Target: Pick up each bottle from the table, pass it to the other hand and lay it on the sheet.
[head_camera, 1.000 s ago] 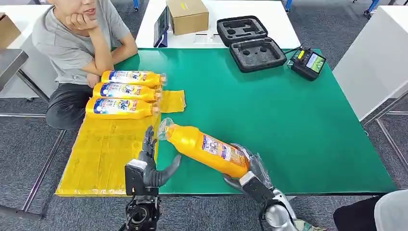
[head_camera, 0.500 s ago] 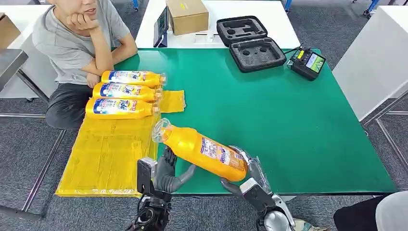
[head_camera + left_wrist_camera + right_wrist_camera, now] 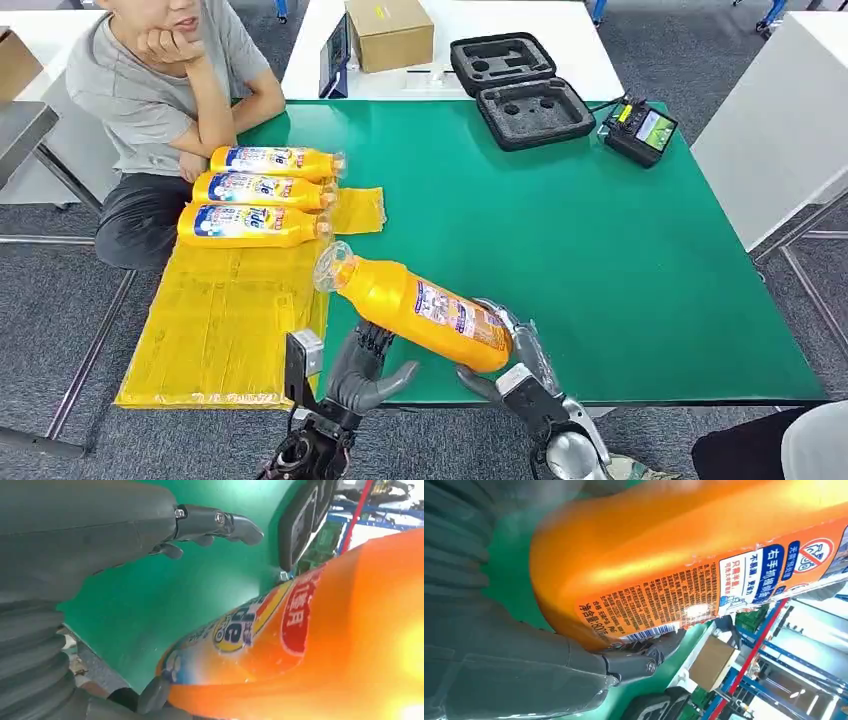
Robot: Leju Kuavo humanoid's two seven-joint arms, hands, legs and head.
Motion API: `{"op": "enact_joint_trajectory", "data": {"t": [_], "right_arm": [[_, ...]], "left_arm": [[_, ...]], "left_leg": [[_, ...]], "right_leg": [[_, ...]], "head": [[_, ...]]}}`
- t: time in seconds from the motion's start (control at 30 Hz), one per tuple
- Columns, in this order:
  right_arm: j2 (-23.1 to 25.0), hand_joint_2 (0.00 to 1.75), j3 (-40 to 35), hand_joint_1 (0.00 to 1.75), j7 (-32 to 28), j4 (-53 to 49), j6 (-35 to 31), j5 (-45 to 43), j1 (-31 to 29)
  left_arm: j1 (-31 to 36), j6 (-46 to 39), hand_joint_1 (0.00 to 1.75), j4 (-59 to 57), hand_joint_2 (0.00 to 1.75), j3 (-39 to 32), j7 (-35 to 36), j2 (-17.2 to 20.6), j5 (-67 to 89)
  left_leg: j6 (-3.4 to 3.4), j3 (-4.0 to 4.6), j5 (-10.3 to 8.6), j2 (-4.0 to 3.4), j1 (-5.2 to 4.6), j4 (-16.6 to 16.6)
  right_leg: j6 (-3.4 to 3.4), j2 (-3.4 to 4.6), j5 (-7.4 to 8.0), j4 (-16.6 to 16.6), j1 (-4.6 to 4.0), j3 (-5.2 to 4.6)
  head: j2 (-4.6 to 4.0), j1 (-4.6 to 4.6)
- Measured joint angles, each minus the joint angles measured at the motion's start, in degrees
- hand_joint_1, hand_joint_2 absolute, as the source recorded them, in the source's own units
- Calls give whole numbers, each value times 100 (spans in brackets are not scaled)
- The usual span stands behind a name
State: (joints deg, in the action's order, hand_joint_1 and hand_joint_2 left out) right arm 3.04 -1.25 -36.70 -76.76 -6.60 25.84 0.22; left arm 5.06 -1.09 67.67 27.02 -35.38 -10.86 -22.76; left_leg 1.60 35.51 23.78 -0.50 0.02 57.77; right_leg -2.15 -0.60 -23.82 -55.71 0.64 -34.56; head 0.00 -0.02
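- Bottle (image 3: 418, 308) sits off the green table (image 3: 600, 260), tilted, clear cap end toward the yellow sheet (image 3: 225, 320), base low by the near edge.
- Your right hand (image 3: 510, 360) has it by the base, fingers (image 3: 644, 662) wrapped round the orange body just under the label.
- Your left hand (image 3: 368, 368) is under the bottle's neck end, fingers (image 3: 220, 522) spread, thumb out; you can't tell whether it touches the bottle.
- Three bottles (image 3: 258, 190) lie side by side at the sheet's far end, close to a seated person (image 3: 150, 90).
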Motion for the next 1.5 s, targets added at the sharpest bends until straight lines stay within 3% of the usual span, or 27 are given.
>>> {"op": "enact_joint_trajectory", "data": {"t": [0.47,0.9,1.5], "right_arm": [[140,175,210,175,-66,-26,407,-155,1],[393,175,-133,175,-81,394,385,-142,-267],[426,175,-374,175,-110,903,306,-234,-462]], "left_arm": [[63,614,0,28,175,-37,-138,-35,329],[379,-356,0,-15,175,-70,-389,-308,191],[399,-216,0,92,175,-87,-335,-336,-100]], "left_leg": [[0,-1,-1,0,0,0],[1,0,-3,1,1,0],[1,1,-2,0,1,0]], "right_leg": [[0,0,0,0,-1,1],[0,0,1,0,0,0],[0,0,1,0,0,0]], "head": [[0,2],[0,-2],[0,0]]}}
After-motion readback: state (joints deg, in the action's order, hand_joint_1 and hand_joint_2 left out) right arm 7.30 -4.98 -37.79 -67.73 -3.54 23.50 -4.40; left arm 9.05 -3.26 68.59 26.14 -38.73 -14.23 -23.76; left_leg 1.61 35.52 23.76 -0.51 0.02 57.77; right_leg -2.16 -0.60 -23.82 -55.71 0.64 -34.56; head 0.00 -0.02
